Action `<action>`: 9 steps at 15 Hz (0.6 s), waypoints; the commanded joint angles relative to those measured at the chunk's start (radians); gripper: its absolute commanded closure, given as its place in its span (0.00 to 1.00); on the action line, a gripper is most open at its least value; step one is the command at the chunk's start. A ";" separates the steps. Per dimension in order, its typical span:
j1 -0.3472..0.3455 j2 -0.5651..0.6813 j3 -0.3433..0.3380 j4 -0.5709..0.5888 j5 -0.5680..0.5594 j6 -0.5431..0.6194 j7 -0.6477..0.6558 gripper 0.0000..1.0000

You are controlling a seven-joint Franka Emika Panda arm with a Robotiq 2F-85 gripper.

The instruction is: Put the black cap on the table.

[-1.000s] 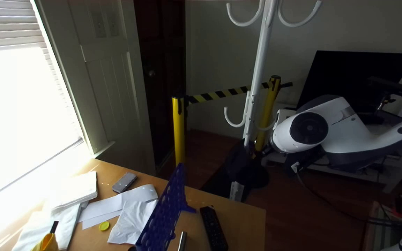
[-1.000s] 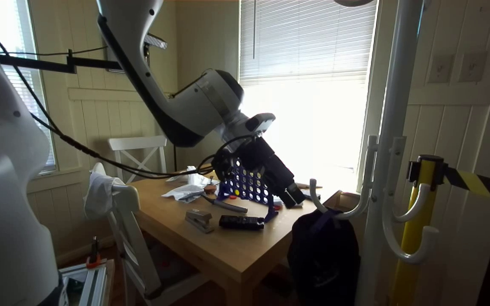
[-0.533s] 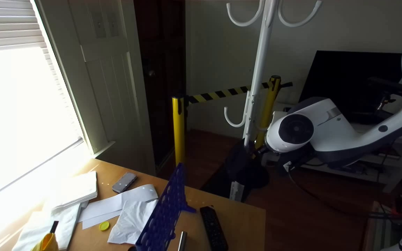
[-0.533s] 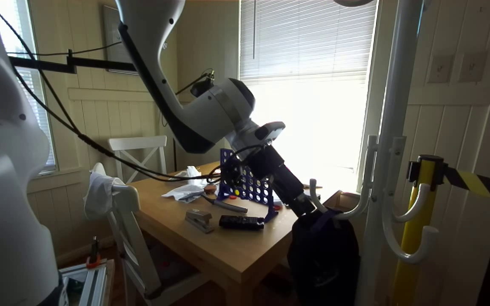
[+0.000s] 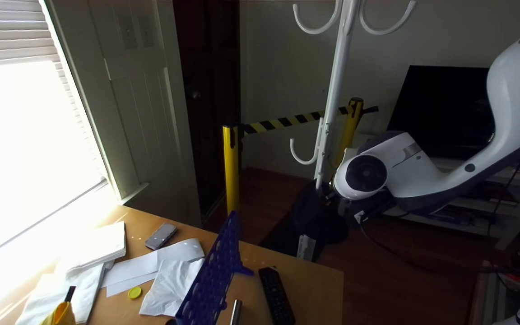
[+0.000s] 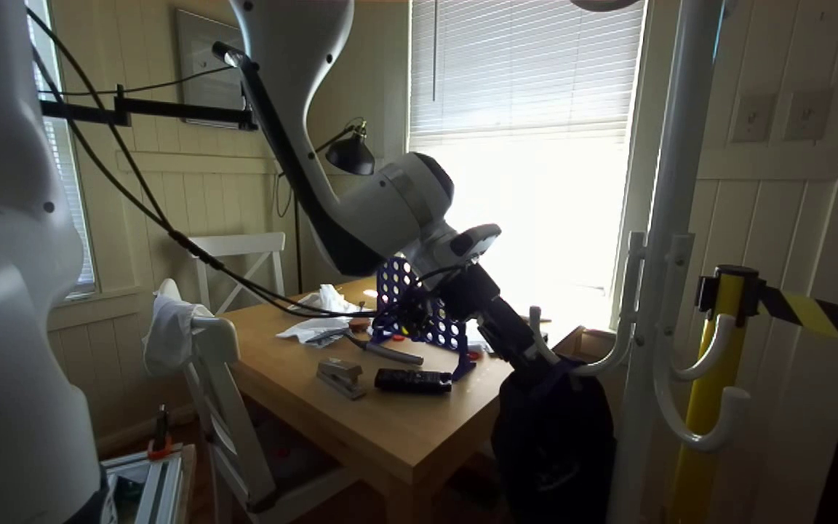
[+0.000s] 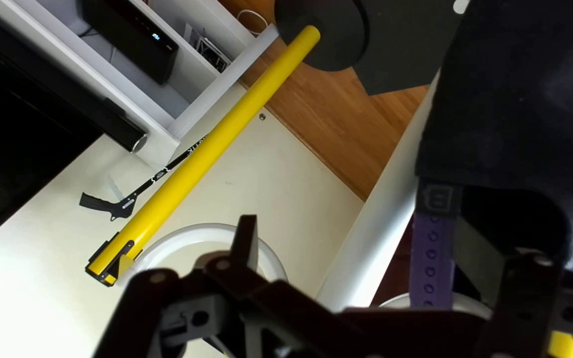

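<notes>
The black cap (image 6: 553,444) hangs from a low hook of a white coat rack in an exterior view. Its purple strap (image 7: 430,258) runs over the hook. In an exterior view the cap (image 5: 306,210) is a dim dark lump. In the wrist view the cap (image 7: 525,114) fills the upper right. My gripper (image 7: 366,251) is open; the strap lies between the fingers, close to the right one. In an exterior view the gripper (image 6: 535,364) is at the cap's top; whether it touches is unclear. The light brown table (image 6: 390,437) stands beside the cap; it also shows here (image 5: 318,289).
The coat rack pole (image 6: 673,182) and its upturned hooks (image 6: 703,429) are close to the gripper. A yellow post (image 6: 717,364) stands behind. On the table are a blue grid board (image 5: 210,275), a black remote-like bar (image 6: 412,380) and a stapler (image 6: 341,377).
The arm has swung toward the coat rack and lowered. The gripper has moved from above the table's edge to the top of the hanging cap. The cap has not visibly moved.
</notes>
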State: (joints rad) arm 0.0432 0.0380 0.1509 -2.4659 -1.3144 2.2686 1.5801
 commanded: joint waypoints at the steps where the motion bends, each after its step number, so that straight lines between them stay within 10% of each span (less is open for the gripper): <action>1: 0.033 0.071 -0.014 0.060 -0.059 -0.039 0.073 0.00; 9: 0.067 0.139 -0.009 0.118 -0.076 -0.121 0.134 0.00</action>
State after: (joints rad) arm 0.0840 0.1309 0.1493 -2.3863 -1.3608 2.1938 1.6650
